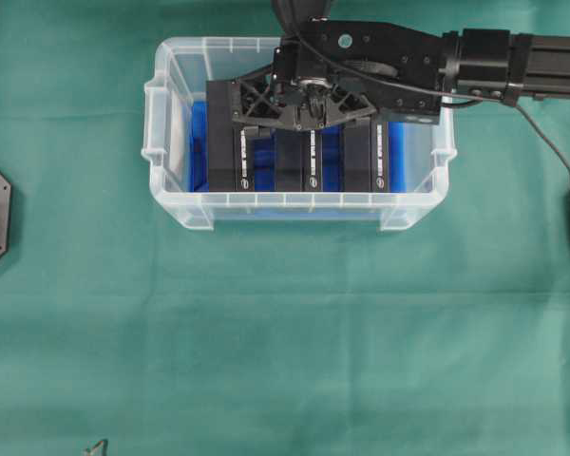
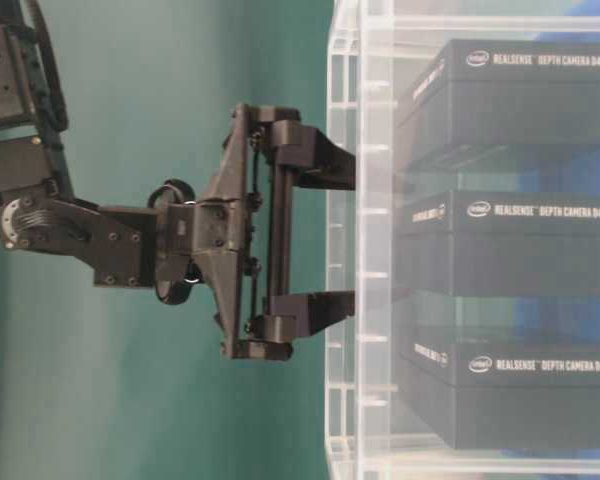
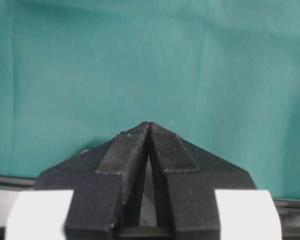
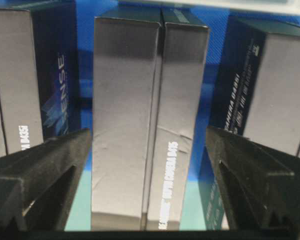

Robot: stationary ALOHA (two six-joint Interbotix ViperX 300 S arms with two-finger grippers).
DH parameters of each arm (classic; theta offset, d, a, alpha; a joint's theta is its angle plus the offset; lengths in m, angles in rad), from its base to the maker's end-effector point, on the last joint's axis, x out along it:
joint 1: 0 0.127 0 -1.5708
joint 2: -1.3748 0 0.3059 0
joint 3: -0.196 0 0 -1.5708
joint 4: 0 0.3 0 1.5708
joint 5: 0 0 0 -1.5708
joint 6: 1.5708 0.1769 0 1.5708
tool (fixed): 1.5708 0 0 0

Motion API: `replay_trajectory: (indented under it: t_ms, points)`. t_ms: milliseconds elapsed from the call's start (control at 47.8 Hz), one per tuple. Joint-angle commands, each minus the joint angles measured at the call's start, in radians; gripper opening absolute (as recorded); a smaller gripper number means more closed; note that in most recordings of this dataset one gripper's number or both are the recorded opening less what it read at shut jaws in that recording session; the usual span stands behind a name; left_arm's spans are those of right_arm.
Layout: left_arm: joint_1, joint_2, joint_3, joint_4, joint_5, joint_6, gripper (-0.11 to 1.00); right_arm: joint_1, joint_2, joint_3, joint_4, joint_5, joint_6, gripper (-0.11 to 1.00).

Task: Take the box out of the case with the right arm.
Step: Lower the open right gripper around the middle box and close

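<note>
Seen from the right wrist camera: two black fingers of the right gripper spread wide in the foreground, one on each side of the middle box, with clear gaps between the pads and its grey cardboard faces. Released, nothing grasped. Upright on end, that box, its printed side reading "DEPTH CAMERA D415". Just beyond, two more black boxes: one at left, one at right, each apart from the middle one, with bright blue cloth showing in the gaps.

From table level: right gripper with fingertips past the rim of the clear plastic case, straddling the middle box. "REALSENSE DEPTH CAMERA" legible on all three lids.

From overhead: case on a green cloth-covered table, toward the far side. Three boxes in a row inside, on the blue lining, the middle box partly covered by the right gripper. All-black right arm stretched in from the right edge, cable trailing.

Left wrist view: left gripper clenched, black fingertips pressed together with nothing between them, above bare green cloth, well apart from the case.
</note>
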Motion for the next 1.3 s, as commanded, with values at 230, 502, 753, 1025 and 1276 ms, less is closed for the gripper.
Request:
replay_trajectory:
  t_ms: [230,502,753,1025,1276]
  points:
    - [0.003,0.009,-0.021,0.003,-0.005,0.000,0.00,0.002,0.002,0.009,0.041,-0.052,0.014,0.93]
    - [0.003,0.009,-0.020,0.003,-0.003,0.000,0.00,0.002,0.014,0.009,0.058,-0.052,0.014,0.93]
    - [0.003,0.009,-0.021,0.003,-0.005,0.000,0.00,0.003,0.014,0.009,0.063,-0.054,0.014,0.92]
    - [0.003,0.009,-0.021,0.003,-0.003,0.000,0.00,0.000,0.017,0.011,0.061,-0.049,0.031,0.89]
    - [0.003,0.009,-0.021,0.003,-0.003,0.000,0.00,-0.002,0.029,0.009,0.054,-0.048,0.038,0.65]
